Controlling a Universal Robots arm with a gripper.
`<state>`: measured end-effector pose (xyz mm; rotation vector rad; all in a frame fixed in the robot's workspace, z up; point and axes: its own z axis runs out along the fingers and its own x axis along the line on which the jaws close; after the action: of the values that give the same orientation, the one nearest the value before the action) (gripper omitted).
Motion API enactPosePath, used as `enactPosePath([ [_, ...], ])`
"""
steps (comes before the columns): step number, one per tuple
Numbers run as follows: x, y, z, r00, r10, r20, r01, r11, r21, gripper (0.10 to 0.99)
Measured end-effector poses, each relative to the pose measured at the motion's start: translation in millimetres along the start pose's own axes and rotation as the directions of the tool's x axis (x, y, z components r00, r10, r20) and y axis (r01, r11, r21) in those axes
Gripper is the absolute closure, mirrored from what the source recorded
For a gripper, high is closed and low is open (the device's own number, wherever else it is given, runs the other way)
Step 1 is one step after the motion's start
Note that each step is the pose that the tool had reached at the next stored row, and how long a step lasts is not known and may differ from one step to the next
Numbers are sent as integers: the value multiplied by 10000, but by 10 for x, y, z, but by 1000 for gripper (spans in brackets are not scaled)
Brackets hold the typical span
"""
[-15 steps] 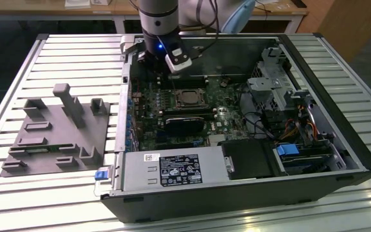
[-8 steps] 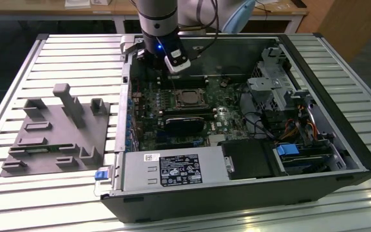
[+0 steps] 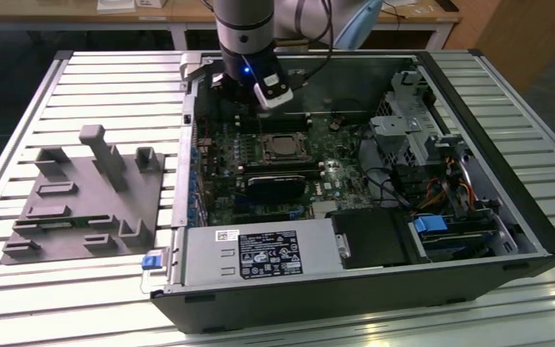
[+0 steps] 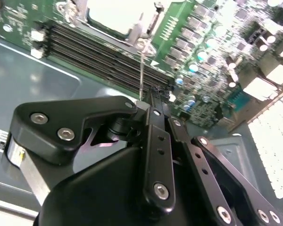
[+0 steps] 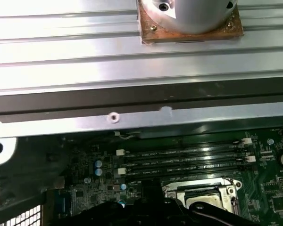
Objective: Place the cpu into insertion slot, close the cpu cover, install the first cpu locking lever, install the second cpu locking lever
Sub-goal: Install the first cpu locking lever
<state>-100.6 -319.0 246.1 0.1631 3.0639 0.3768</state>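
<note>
Apparently the tool [image 4: 144, 102] is closed beside the thin wire lever [image 4: 141, 70]. The cpu [image 3: 280, 147] sits under its cover [image 4: 127, 34], at 6 o'clock of the arm [image 3: 243, 29]. The lever is likely springy and slick; hold it near the free end.

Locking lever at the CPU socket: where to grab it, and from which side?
Take the locking lever at its free end, over the memory slots, far from its pivot. It is a thin wire, so probably pinch across it from above the board, where the gripper sits.
</note>
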Motion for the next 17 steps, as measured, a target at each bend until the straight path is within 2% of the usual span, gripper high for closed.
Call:
enactPosePath([
  [10, -322, 32, 21, 10000, 19, -77, -19, 10000, 8, 984],
  [17, -347, 34, 22, 10000, 20, -80, -20, 10000, 9, 984],
])
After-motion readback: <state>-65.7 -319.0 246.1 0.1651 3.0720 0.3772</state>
